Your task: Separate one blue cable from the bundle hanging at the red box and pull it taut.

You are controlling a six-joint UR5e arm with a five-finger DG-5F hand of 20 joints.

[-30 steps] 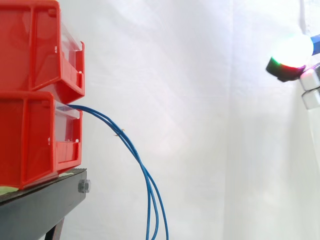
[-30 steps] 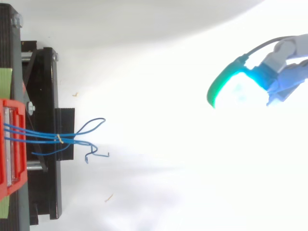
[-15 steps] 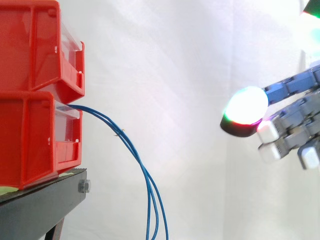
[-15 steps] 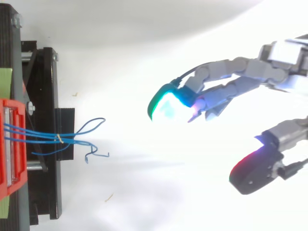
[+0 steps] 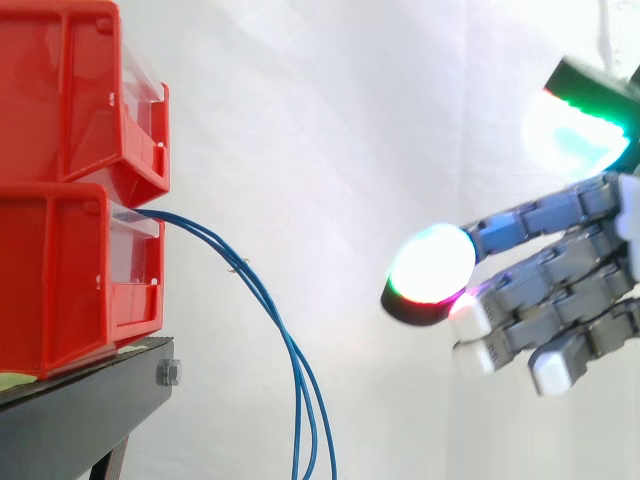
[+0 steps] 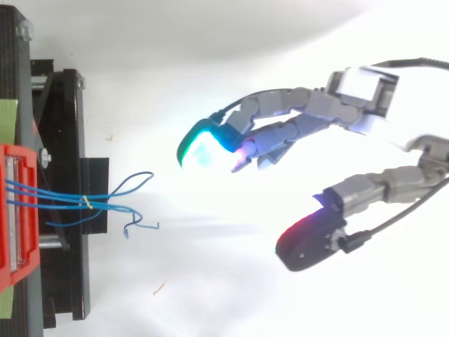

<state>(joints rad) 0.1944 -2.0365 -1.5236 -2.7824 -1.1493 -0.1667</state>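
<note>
Hand [image 5: 545,290] reaches in from the right edge with fingers extended and spread. The thumb [image 5: 580,125] stands well apart above them in the side view. It holds nothing.

Left of frame: two red bins [image 5: 70,100] are stacked on a black stand [image 5: 80,410]. Blue cables [image 5: 290,350] leave the front of the lower bin [image 5: 60,280], arc rightward and drop slack past the bottom edge. In the top view the cables [image 6: 70,200] are bound by a small pale tie [image 6: 87,203] and splay into loose ends beyond it. No strand is separated.

Centre: bare curtain [image 5: 330,120] lies between cables and hand.

Right of centre: the leading pad [image 5: 430,265] glows white, at about the tie's height, well apart from the cables. In the top view the hand [image 6: 295,119] faces the cable ends with its fingers and thumb apart.

Change noted: within the last second the hand has advanced leftward from the right edge, where only one pad showed. The cables have not moved.

Assessment: approach stage only, and the task proper has not begun. The remaining gap must be closed and one strand taken beyond the tie. The strands lie close together, so catching more than one is the likely fault.
</note>
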